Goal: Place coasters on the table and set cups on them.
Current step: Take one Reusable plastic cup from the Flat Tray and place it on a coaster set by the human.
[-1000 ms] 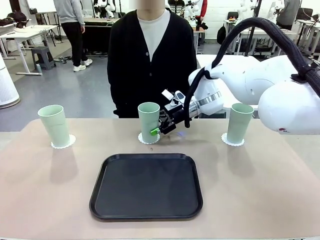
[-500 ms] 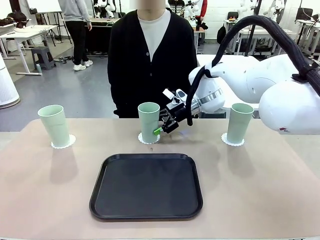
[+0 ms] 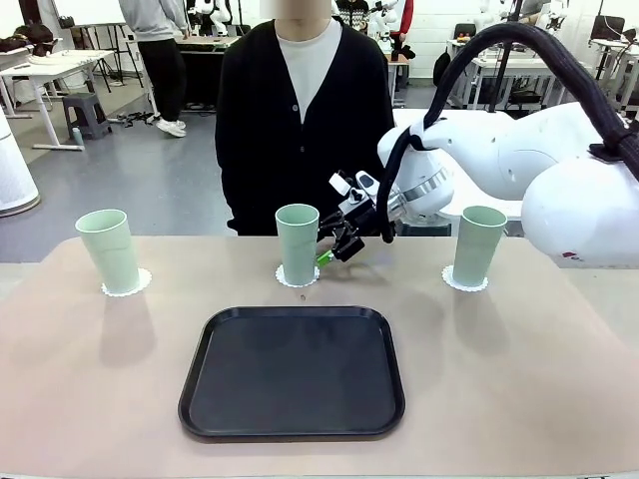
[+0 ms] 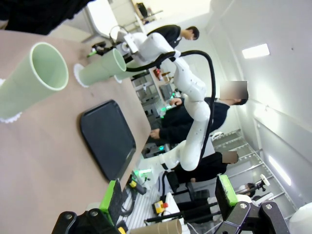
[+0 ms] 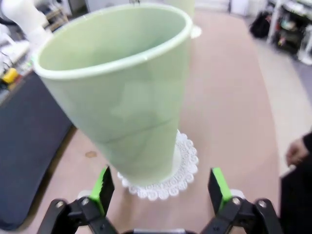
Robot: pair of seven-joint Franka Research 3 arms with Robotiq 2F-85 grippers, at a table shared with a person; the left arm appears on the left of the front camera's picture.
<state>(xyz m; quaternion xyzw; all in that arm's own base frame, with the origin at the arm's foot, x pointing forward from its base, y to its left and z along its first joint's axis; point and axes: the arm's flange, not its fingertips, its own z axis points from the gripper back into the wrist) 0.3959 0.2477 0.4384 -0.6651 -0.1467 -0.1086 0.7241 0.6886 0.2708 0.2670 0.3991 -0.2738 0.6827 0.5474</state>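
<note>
Three pale green cups stand upright along the far side of the beige table point(image 3: 90, 399), each on a white coaster: the left cup point(image 3: 108, 249) on its coaster point(image 3: 130, 284), the middle cup point(image 3: 297, 242) on its coaster point(image 3: 297, 279), the right cup point(image 3: 478, 245) on its coaster point(image 3: 464, 283). My right gripper point(image 3: 327, 254) hovers open just right of the middle cup, clear of it. In the right wrist view the cup point(image 5: 124, 92) and coaster point(image 5: 168, 178) lie ahead of the open gripper point(image 5: 161, 190). My left gripper point(image 4: 170, 195) is open and empty, facing two cups point(image 4: 34, 80).
A black rounded tray point(image 3: 293, 371) lies bare in the middle of the table's near half. A person in a black cardigan stands at the far edge behind the middle cup, one hand point(image 5: 295, 151) near the table edge. My right arm spans the table's far right.
My right gripper has drawn back from the middle cup, shifting right and slightly up. The cups and coasters have not moved.
</note>
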